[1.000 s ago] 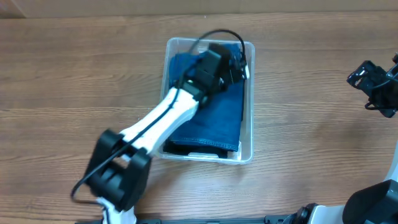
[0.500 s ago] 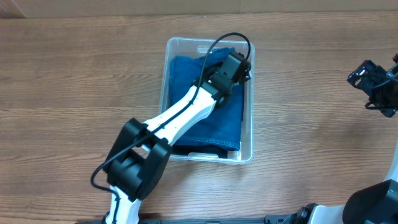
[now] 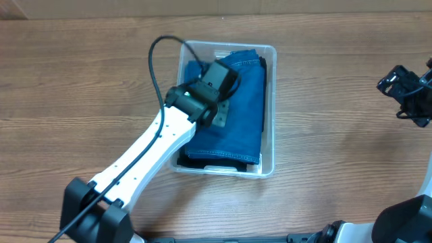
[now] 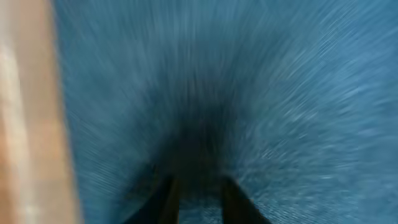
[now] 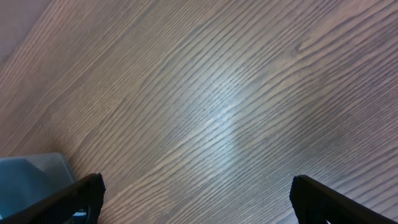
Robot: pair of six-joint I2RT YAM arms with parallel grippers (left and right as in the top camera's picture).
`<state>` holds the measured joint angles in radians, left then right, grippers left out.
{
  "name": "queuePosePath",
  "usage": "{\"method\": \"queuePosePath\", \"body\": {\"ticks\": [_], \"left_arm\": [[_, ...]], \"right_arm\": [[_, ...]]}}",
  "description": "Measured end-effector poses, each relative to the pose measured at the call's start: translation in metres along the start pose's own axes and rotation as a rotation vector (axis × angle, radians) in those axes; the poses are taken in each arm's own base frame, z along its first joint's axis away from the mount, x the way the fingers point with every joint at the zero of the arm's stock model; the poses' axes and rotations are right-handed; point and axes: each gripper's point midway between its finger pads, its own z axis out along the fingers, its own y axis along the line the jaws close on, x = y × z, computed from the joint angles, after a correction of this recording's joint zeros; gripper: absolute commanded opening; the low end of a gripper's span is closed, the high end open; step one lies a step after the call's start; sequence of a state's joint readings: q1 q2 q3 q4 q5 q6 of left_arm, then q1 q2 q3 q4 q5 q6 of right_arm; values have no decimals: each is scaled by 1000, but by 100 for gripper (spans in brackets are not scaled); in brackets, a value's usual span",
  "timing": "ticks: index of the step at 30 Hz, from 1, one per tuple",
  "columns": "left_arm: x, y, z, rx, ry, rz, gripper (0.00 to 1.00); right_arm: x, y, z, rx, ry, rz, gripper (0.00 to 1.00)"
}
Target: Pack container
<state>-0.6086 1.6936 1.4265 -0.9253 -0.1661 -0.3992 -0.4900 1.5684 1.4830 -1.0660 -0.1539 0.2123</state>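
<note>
The clear plastic container [image 3: 270,165] stands on the wooden table, filled with folded blue denim [image 3: 243,115] over a dark garment [image 3: 202,162]. My left gripper [image 3: 217,101] is inside the container, low over the denim near its left middle. In the blurred left wrist view its fingers [image 4: 233,199] stand close together, converging on the denim [image 4: 298,93], and hold nothing. My right gripper [image 3: 405,94] hangs open and empty over bare table at the far right, its fingers [image 5: 323,199] wide apart. A corner of the container [image 5: 31,171] shows at the lower left of the right wrist view.
The left arm [image 3: 148,152] reaches diagonally from the front left across the container's left rim, and its black cable [image 3: 154,61] loops above the table. Wooden tabletop [image 3: 337,135] lies between the container and the right gripper.
My left gripper has swung from the container's far right corner to its left middle, and the arm now lies flatter. The right arm has not moved.
</note>
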Motion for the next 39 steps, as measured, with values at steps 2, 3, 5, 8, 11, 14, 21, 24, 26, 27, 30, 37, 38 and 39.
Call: {"method": "queuePosePath", "body": {"ticks": [2, 3, 5, 8, 11, 14, 21, 24, 26, 27, 30, 37, 38, 39], "left_arm": [[16, -4, 16, 12, 70, -50, 35], [24, -6, 25, 20, 107, -74, 36], [31, -9, 34, 29, 147, -109, 35], [31, -9, 36, 34, 155, -118, 38], [21, -2, 26, 11, 140, -102, 76], [-16, 13, 5, -29, 34, -128, 100], [-88, 179, -67, -122, -240, -519, 100], [-77, 245, -64, -185, -232, -659, 100], [-70, 270, -63, -206, -225, -715, 100], [-66, 276, -63, -207, -218, -733, 100], [-51, 285, -62, -192, -165, -739, 100], [-16, 261, -60, -164, -94, -632, 100], [-2, 253, -63, -157, -117, -606, 100], [10, 243, -70, -148, -148, -581, 100]], "right_arm": [[0, 0, 0, 0, 0, 1, 100], [0, 0, 0, 1, 0, 1, 100], [0, 0, 0, 1, 0, 0, 100], [0, 0, 0, 0, 0, 0, 100], [0, 1, 0, -7, 2, -1, 100], [6, 17, 1, -64, 21, -64, 100], [39, 133, 7, -142, -47, -437, 100], [41, 177, 2, -210, -140, -526, 100], [41, 195, -2, -246, -181, -555, 100], [44, 197, -2, -249, -174, -563, 100], [60, 192, 1, -229, -114, -576, 100], [84, 155, -6, -147, -69, -491, 100], [92, 145, -14, -151, -92, -479, 100], [97, 137, -26, -161, -129, -474, 100]]}}
